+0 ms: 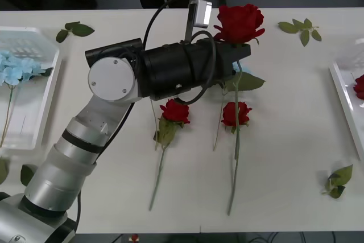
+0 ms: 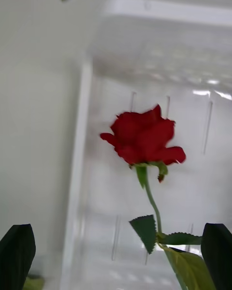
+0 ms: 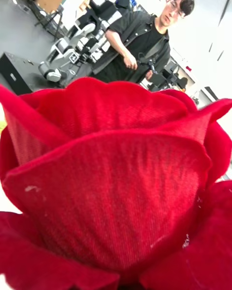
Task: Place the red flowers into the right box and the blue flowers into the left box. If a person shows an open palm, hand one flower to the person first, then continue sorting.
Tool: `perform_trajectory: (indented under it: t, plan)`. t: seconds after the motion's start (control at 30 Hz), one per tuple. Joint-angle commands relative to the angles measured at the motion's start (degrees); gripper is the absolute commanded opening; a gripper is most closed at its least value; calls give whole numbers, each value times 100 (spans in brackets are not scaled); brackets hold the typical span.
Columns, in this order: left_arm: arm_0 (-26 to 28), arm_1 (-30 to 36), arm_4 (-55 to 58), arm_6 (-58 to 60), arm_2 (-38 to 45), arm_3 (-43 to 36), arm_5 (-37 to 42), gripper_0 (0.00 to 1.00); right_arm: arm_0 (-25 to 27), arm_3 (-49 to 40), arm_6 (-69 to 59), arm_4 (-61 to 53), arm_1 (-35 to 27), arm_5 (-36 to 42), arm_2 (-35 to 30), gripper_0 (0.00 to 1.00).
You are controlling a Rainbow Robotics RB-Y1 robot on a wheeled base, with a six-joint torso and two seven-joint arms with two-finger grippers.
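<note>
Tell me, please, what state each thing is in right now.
left hand: shut on held rose
held rose: lifted above the table
two loose roses: lying on the table
right hand: open over the right box
right box: holds one red rose
left box: holds blue flowers

Front view looks down on the table (image 1: 284, 140); both wrist cameras face roses close up

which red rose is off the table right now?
The artificial red rose held by the left gripper, its long stem hanging down. The two smaller red roses lie flat on the white table.
</note>
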Motion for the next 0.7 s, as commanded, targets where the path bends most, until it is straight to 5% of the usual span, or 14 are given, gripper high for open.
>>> perform_trajectory:
  t: [0.03, 0.37, 0.7]
  plan:
    - [-193, -6, 38, 121, 32, -135, -116, 0, -47, -363, 687, -822, -114, 657, -319, 100]
    - [-211, -15, 29, 60, 32, -135, -265, 0, -47, -557, 1531, -3705, 264, 1756, -187, 100]
    - [-229, -41, 240, 7, 155, -223, -432, 0, -47, -1357, 1083, -4206, 1556, 1484, 384, 100]
